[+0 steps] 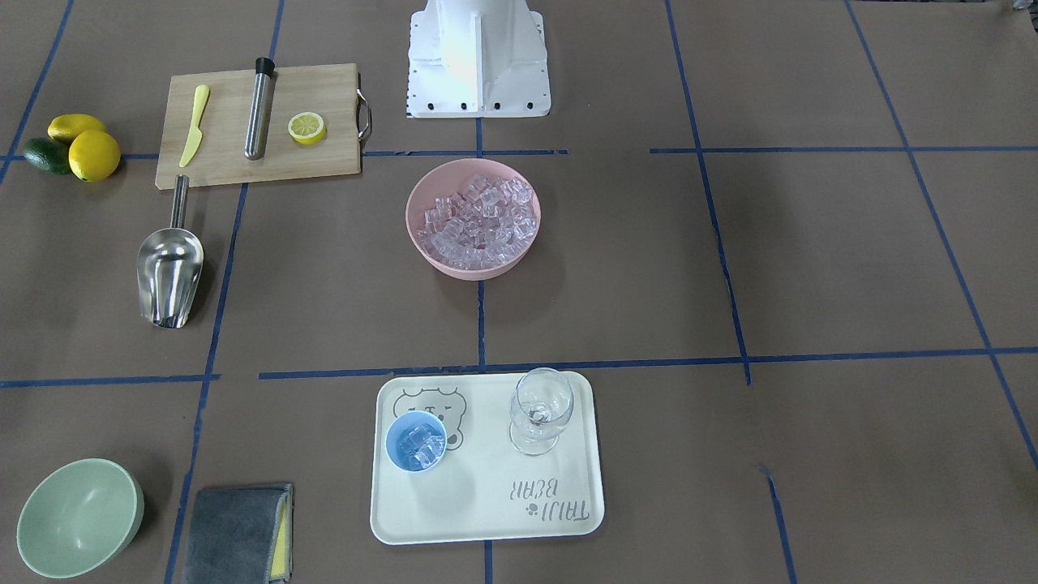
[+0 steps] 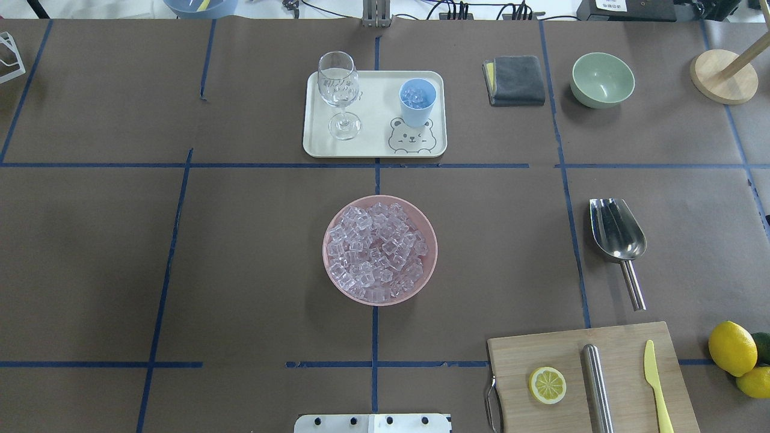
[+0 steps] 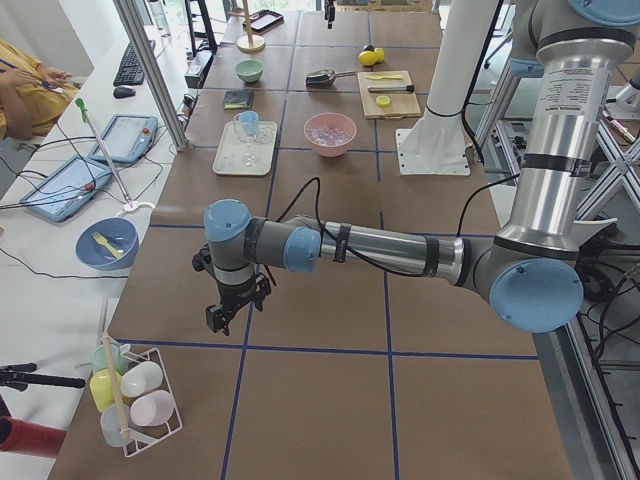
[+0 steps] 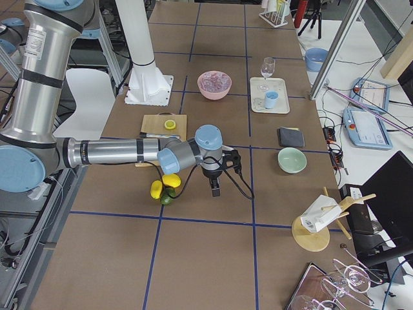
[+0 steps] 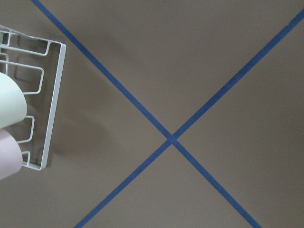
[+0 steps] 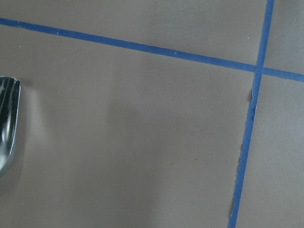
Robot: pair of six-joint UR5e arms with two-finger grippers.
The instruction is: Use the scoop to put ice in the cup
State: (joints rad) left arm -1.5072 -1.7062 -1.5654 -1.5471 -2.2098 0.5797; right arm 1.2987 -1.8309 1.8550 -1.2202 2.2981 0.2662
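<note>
Even bright overhead light, soft shadows, sharp focus.

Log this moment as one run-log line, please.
scoop: on table, unheld | cup: on tray, ice inside | pink bowl: ice-filled

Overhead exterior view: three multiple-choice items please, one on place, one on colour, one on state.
1. The scoop lies: A) on the wooden board B) on the bare table C) on the grey cloth
2. The bowl heaped with ice is: A) green B) pink C) blue
3. The blue cup is: A) empty B) tipped over C) upright, holding ice

1 B: it rests on brown table paper. 2 B: its rim is pink. 3 C: it stands on the tray with ice inside.
</note>
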